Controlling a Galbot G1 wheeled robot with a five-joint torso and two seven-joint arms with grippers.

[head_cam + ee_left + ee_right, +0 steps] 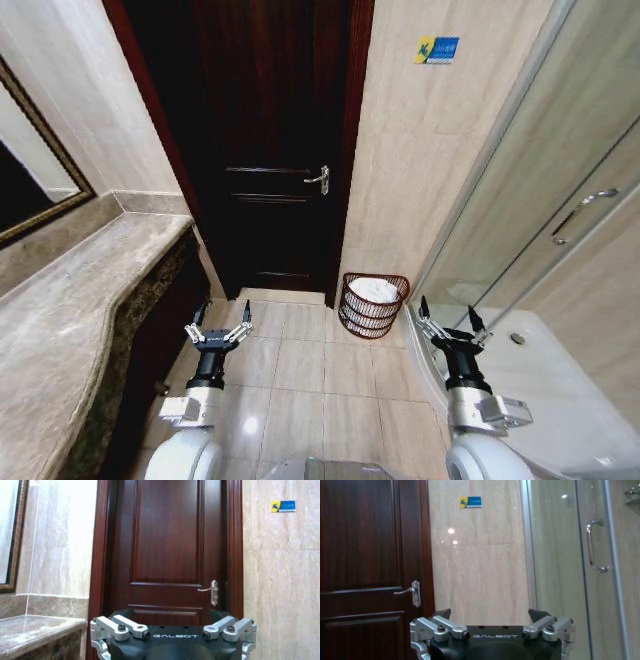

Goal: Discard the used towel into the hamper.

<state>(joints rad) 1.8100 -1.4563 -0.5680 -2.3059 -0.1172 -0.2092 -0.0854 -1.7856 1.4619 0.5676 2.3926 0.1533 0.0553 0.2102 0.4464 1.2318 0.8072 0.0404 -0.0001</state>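
Beside the door, ribbed red-brown hamper (pixel 374 305) (white towel (pixel 374 289) inside), both jaws spread.

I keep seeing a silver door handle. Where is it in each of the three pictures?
Head view: the door handle is on the dark door's right edge, above the hamper.
Left wrist view: it is low on the door's right side.
Right wrist view: it is at the door's edge.
Shared landmark: the blue-and-yellow wall sticker.
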